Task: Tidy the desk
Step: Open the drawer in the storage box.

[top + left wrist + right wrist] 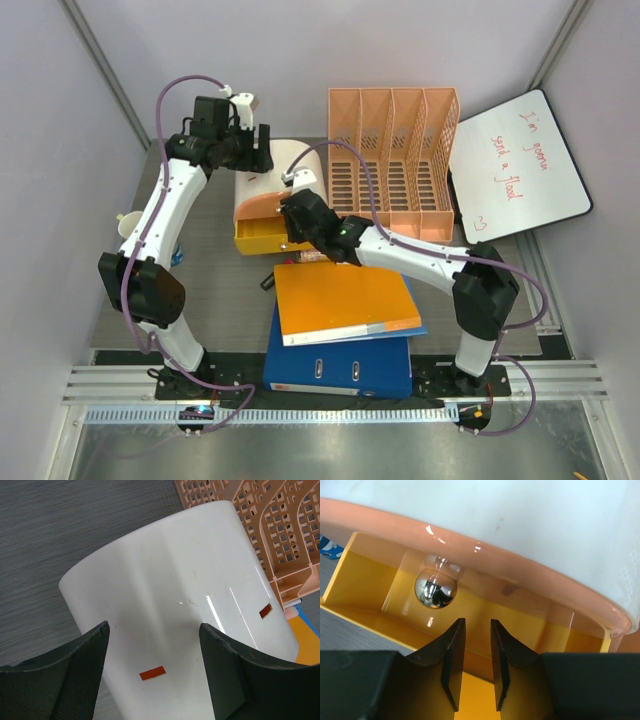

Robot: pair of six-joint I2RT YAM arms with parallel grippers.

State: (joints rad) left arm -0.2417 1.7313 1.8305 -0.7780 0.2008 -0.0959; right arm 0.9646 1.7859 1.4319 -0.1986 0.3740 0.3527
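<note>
Two robot arms work over the desk (pixel 220 290), a dark grey wood-grain top that runs from the metal rail at the near edge back to the far wall and carries everything in view. The left gripper (pixel 154 629) hangs with its jaws spread wide above the curved white cover of a small storage box (pixel 165 580) and holds nothing; whether the fingers touch the cover cannot be told. Two small orange tabs (pixel 152 673) mark the cover's glossy surface. The right gripper (pixel 476 625) points into the box's yellow drawer (pixel 370 580), which stands pulled out beneath the pink rim. Its fingers stand a narrow gap apart just beside the chrome knob (pixel 435 588), with nothing seen between them. A peach file rack (pixel 395 160) stands just right of the box at the back, and a whiteboard (pixel 520 165) with red writing lies beside the rack. Near the front edge an orange folder (pixel 345 300) lies on top of a blue binder (pixel 340 365)
</note>
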